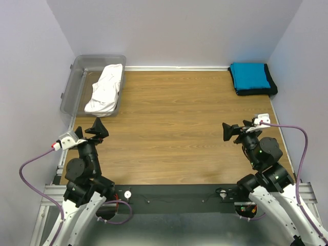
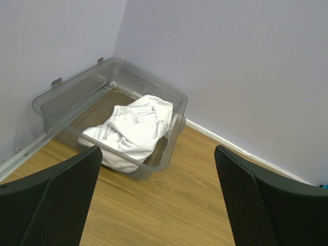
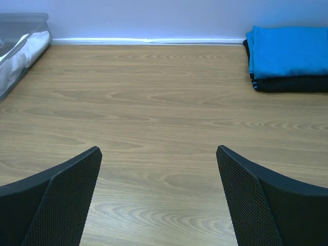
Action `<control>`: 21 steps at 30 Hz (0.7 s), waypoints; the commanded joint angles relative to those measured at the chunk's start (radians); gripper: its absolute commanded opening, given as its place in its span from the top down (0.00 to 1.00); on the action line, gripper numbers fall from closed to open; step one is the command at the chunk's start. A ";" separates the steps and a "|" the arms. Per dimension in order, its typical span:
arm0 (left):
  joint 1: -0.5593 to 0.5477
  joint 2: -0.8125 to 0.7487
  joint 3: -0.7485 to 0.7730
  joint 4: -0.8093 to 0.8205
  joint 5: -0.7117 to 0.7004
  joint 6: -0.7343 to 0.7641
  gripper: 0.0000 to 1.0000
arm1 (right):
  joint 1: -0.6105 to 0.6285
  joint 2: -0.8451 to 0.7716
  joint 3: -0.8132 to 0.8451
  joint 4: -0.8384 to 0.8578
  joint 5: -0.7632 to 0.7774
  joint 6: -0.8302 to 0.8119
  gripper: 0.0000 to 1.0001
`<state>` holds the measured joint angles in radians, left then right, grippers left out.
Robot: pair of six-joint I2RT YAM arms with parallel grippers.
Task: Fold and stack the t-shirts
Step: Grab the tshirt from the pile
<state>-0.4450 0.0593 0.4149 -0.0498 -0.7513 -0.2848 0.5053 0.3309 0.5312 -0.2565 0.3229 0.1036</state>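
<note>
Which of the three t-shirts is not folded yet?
The white t-shirt, lying crumpled in the clear bin. The blue t-shirt and the black t-shirt under it are folded and stacked in the far right corner.

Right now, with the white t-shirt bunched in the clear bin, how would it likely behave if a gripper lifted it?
The white t-shirt lies in soft creases, so it would probably hang limp and unfurl, not hold shape. It looks thin, so likely light. Piled against the bin wall, it may drag over the rim.
</note>
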 commanded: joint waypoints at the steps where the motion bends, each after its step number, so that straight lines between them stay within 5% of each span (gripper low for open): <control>1: 0.005 0.030 0.012 0.005 0.004 -0.042 0.01 | 0.007 0.007 0.026 -0.010 -0.005 -0.008 0.00; 11: 0.005 0.405 0.171 -0.001 0.214 -0.201 0.01 | 0.007 0.059 0.042 -0.015 -0.008 0.004 0.00; 16: 0.018 0.655 0.299 0.013 0.192 -0.264 0.01 | 0.007 0.048 0.043 -0.024 -0.045 -0.001 0.00; 21: 0.199 1.004 0.465 -0.065 0.367 -0.280 0.01 | 0.007 0.046 0.044 -0.024 -0.056 -0.007 0.00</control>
<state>-0.3519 0.8871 0.7959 -0.0570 -0.5098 -0.5095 0.5053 0.3851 0.5426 -0.2646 0.2966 0.1036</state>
